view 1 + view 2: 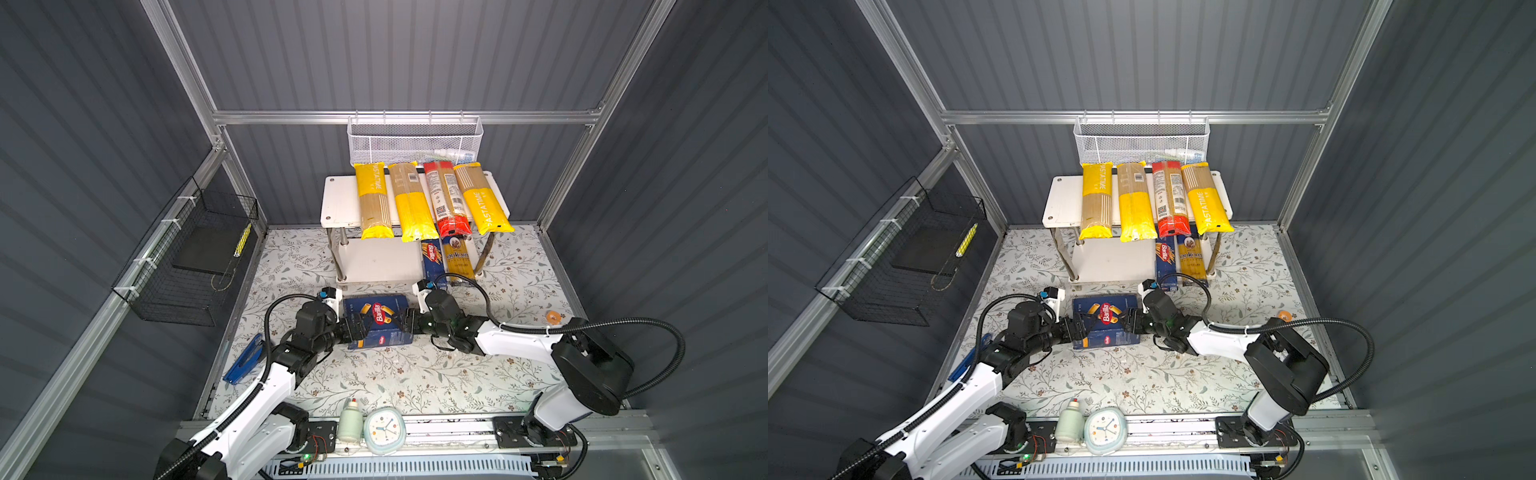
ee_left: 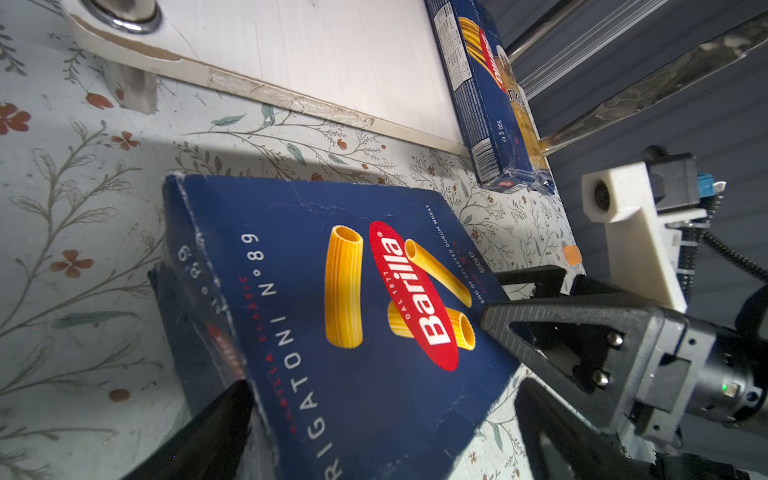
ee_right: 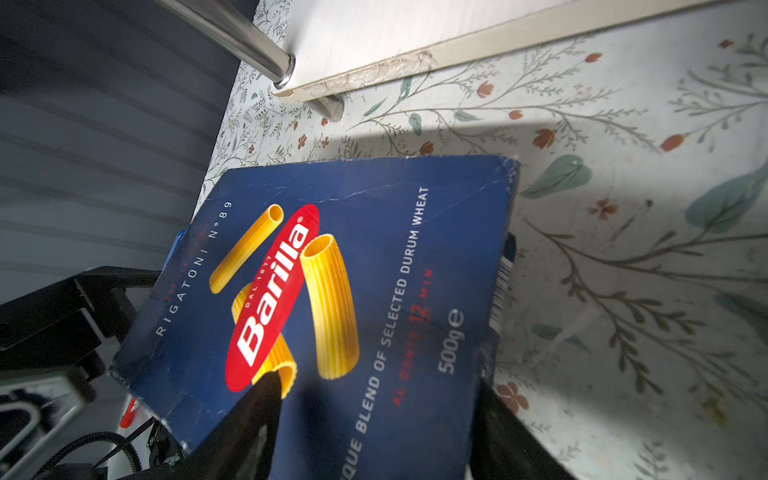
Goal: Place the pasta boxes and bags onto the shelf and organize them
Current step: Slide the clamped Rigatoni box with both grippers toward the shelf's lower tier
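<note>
The box (image 1: pixel 376 320) is sitting printed face up over the middle of the tabletop (image 1: pixel 415 374), just in front of the shelf (image 1: pixel 338 199) and apart from it, its long sides running left to right. Whether it is touching the tabletop or hanging just above it is not showing clearly. The left tool (image 1: pixel 356 330) is open around the box's left end, with its fingers (image 2: pixel 199 440) standing on either side of that end. The right tool (image 1: pixel 409 323) is pinching the right end, and in the right wrist view one of its fingers (image 3: pixel 249 424) is crossing the printed face near the red logo. On the shelf's top board four bags are lying side by side, front to back, with their near ends overhanging the front edge. A yellow bag (image 1: pixel 374 201) is lying at the left, then a second yellow bag (image 1: pixel 411 203), then the red bag (image 1: pixel 448 199), and a third yellow bag (image 1: pixel 482 199) is lying at the right. On the lower board the narrow box (image 1: pixel 433 259) and the ankara bag (image 1: pixel 457 257) are lying side by side toward the right end, poking out past the front edge. A white basket (image 1: pixel 415 143) is hanging on the rail behind the shelf, and a black basket (image 1: pixel 187 266) is hanging on the left wall. A clock (image 1: pixel 384 430) and a bottle (image 1: pixel 350 422) are sitting together at the front rail, well apart from the box.
</note>
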Robot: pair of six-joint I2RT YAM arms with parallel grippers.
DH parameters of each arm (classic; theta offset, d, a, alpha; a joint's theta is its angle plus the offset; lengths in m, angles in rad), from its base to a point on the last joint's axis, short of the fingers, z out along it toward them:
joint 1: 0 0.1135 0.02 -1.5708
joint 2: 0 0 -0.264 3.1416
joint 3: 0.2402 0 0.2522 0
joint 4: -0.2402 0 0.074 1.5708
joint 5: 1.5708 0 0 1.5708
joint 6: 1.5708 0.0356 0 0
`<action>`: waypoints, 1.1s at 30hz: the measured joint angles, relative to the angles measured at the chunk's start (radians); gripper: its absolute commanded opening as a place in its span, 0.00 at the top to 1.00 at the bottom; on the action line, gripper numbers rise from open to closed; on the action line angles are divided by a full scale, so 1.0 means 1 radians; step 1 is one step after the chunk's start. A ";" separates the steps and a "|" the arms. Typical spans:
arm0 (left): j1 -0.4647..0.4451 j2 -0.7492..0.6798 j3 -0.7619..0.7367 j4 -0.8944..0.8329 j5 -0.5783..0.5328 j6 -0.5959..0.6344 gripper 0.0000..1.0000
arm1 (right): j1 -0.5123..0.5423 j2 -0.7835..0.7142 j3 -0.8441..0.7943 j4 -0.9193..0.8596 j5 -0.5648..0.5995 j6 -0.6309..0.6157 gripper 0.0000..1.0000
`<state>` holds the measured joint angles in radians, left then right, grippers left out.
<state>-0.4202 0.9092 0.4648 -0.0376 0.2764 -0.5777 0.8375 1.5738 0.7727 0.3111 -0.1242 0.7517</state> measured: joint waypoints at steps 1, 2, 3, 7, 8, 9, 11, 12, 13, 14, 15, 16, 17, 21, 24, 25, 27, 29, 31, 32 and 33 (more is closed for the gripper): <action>-0.001 0.003 0.006 0.000 -0.001 0.000 0.01 | 0.000 -0.005 0.000 -0.005 0.003 0.000 0.31; -0.003 0.006 0.011 0.000 -0.001 0.000 0.01 | 0.000 -0.013 0.000 -0.012 0.005 0.000 0.31; -0.005 0.008 0.015 0.000 -0.001 0.000 0.01 | 0.000 -0.021 0.000 -0.020 0.008 -0.001 0.31; -0.008 0.012 0.032 0.000 -0.002 0.000 0.01 | 0.000 -0.062 0.000 -0.040 0.021 -0.008 0.31; -0.008 0.011 0.036 0.000 -0.002 0.000 0.01 | 0.000 -0.069 0.000 -0.043 0.023 -0.010 0.31; -0.009 0.012 0.041 0.000 -0.003 -0.002 0.01 | 0.000 -0.077 0.000 -0.048 0.024 -0.013 0.31; -0.011 0.012 0.050 0.000 -0.004 -0.003 0.01 | 0.000 -0.087 0.000 -0.052 0.027 -0.017 0.31; -0.011 0.013 0.056 0.000 -0.005 -0.003 0.01 | 0.000 -0.091 0.000 -0.053 0.028 -0.019 0.31; -0.011 0.013 0.060 0.001 -0.006 -0.003 0.01 | 0.000 -0.093 0.000 -0.053 0.031 -0.020 0.31; -0.011 0.014 0.064 0.001 -0.007 -0.003 0.01 | 0.000 -0.094 0.000 -0.053 0.031 -0.021 0.31; -0.011 0.015 0.069 0.001 -0.007 -0.003 0.01 | 0.000 -0.095 0.000 -0.053 0.032 -0.023 0.31; -0.011 0.018 0.074 0.001 -0.007 -0.003 0.01 | 0.000 -0.095 0.000 -0.055 0.034 -0.024 0.31; -0.011 0.019 0.078 0.001 -0.007 -0.003 0.01 | 0.000 -0.095 0.000 -0.056 0.035 -0.024 0.31; -0.012 0.034 0.102 0.002 -0.008 -0.003 0.01 | 0.000 -0.096 0.021 -0.092 0.039 -0.037 0.31; -0.013 0.050 0.121 0.012 -0.011 -0.003 0.01 | -0.001 -0.102 0.039 -0.118 0.048 -0.051 0.30; -0.013 0.056 0.126 0.019 -0.013 -0.003 0.01 | -0.002 -0.107 0.045 -0.127 0.050 -0.057 0.30; -0.013 0.064 0.133 0.031 -0.015 -0.002 0.01 | -0.008 -0.115 0.061 -0.146 0.053 -0.069 0.30; -0.013 0.071 0.137 0.035 -0.016 -0.002 0.01 | -0.014 -0.120 0.078 -0.159 0.058 -0.081 0.30; -0.013 0.076 0.142 0.035 -0.016 -0.001 0.01 | -0.023 -0.124 0.093 -0.165 0.060 -0.091 0.30; -0.013 0.079 0.144 0.035 -0.016 0.001 0.01 | -0.026 -0.124 0.100 -0.165 0.061 -0.095 0.30; -0.013 0.085 0.148 0.034 -0.016 0.003 0.01 | -0.031 -0.124 0.107 -0.164 0.063 -0.101 0.30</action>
<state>-0.4332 0.9943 0.6132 -0.0040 0.2604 -0.5751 0.8070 1.4494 0.8795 0.1467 -0.0608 0.6502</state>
